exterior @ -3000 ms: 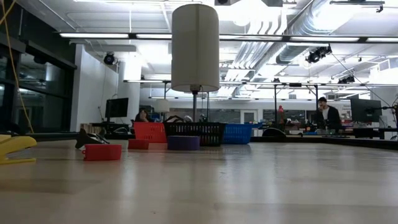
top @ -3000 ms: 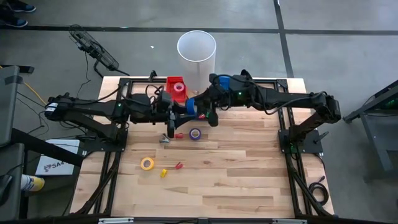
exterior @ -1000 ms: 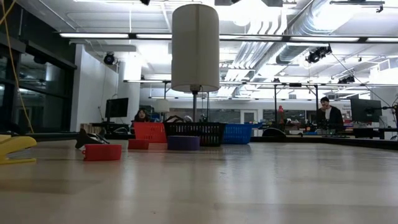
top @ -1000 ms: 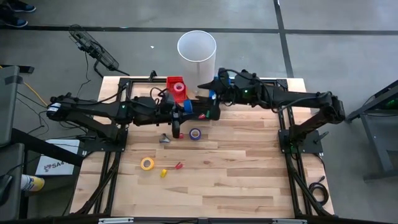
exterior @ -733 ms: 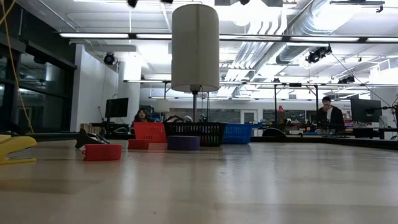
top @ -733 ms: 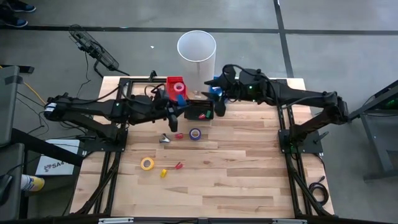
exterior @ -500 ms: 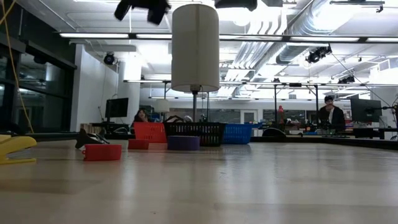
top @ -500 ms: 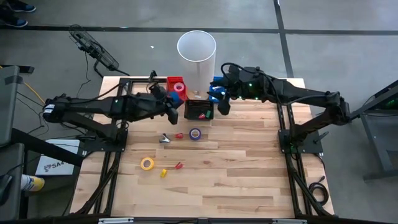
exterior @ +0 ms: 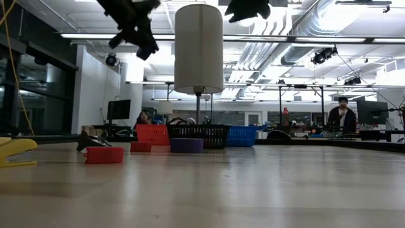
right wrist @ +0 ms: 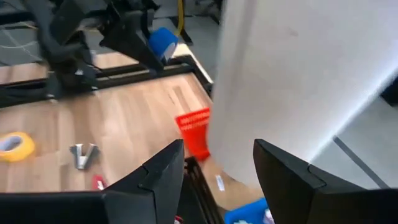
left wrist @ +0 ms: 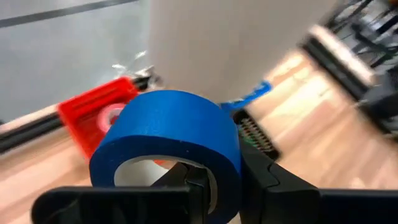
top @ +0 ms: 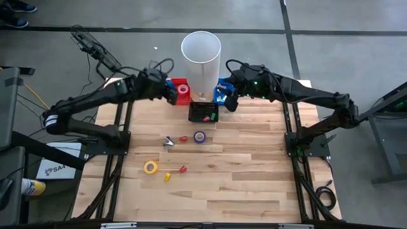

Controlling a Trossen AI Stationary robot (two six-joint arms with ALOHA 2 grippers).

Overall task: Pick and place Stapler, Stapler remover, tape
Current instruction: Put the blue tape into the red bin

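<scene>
1. Left gripper (top: 170,93) is raised near the far edge of the table (top: 254,184), just beside the red basket (top: 180,89). Its jaws are pinched down on the wall of a blue tape roll (left wrist: 169,140), one finger through the core, as the left wrist view shows.
2. The red basket already holds a pink tape roll (top: 183,90). The black basket (top: 203,112) sits just toward the table's middle from the white cylinder (top: 201,55); the blue basket (top: 221,90) is on the cylinder's other side, under the right arm.
3. Right gripper (right wrist: 214,168) hovers near the far edge over the blue basket, jaws about half open, nothing between them. It appears to be waiting.
4. Still on the table: a purple tape roll (top: 200,136) near the centre, a yellow tape roll (top: 151,167) toward the left edge, a metal staple remover (top: 168,141), and small red and yellow items whose type I cannot tell.
5. Step in hand, by my reading: deliver the blue roll to the red basket with the other tape.
6. To do it well: centre the roll over the basket opening before letting go, lower until it is inside the rim, and open the jaws fully so the inner finger clears the core.
7. Keep clear of the white cylinder; it stands close by.
8. Lift straight up afterwards so the roll is not dragged out.
</scene>
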